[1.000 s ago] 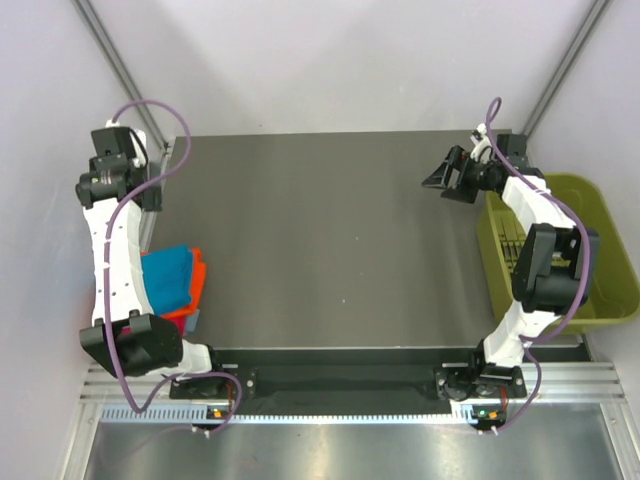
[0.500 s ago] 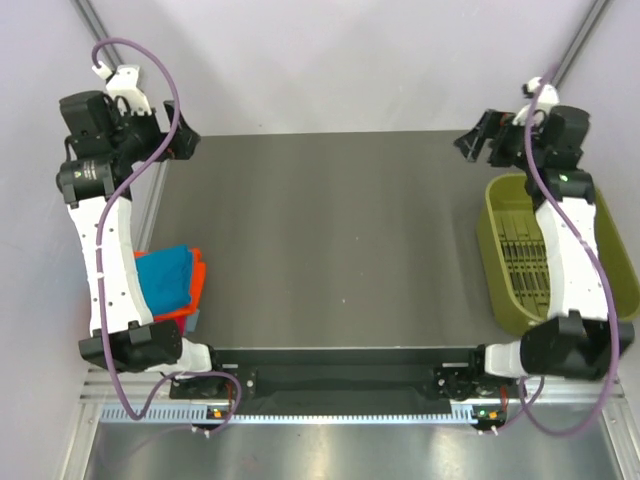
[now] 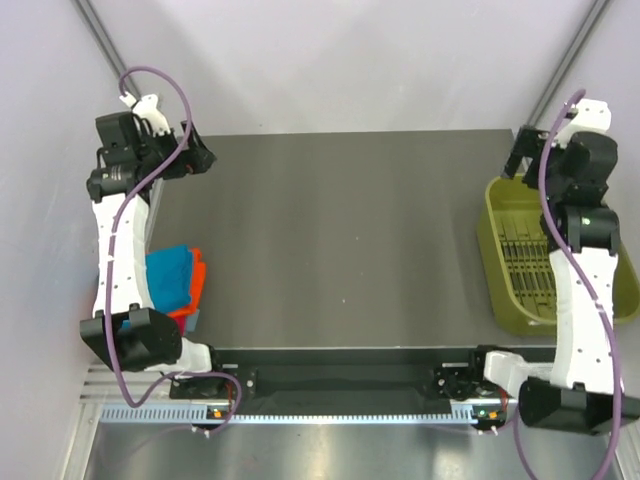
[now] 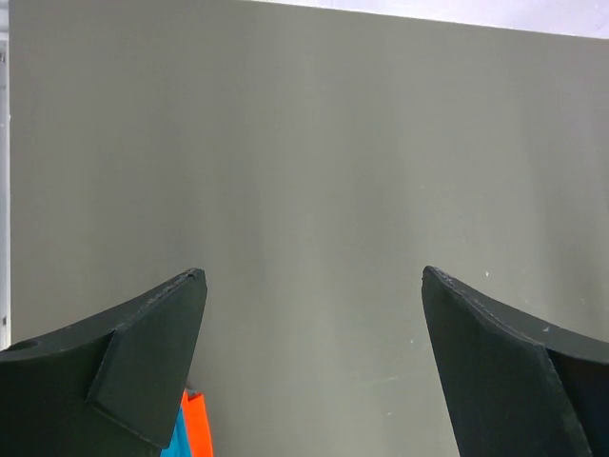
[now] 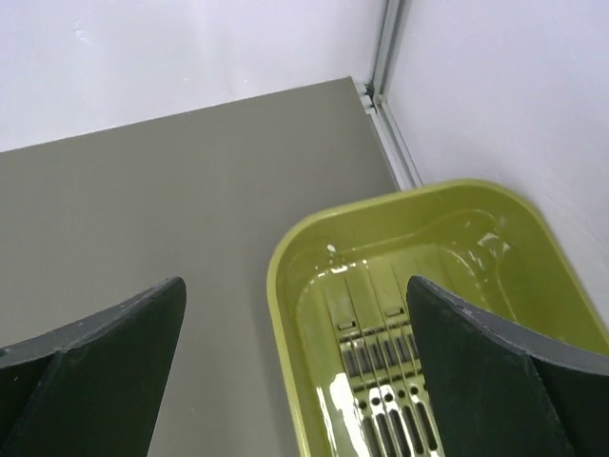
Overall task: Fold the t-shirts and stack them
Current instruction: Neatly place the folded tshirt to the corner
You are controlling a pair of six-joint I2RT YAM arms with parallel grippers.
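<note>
T-shirts (image 3: 172,280) sit stacked at the tabletop's (image 3: 340,230) left edge. Both arms just swung out to the far corners, left hand (image 4: 312,274) and right hand (image 5: 295,282) spread and empty, so it looks done.

My left gripper (image 3: 200,159) hangs above the table's (image 3: 340,240) far left corner, arm reared upright, jaws spread wide, holding nothing. My right gripper (image 3: 522,155) hangs by its far right corner, jaws equally wide.

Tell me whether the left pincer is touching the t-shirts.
Apart. The top view shows the left pincer at the far corner of the table, the t-shirts near its front edge.
</note>
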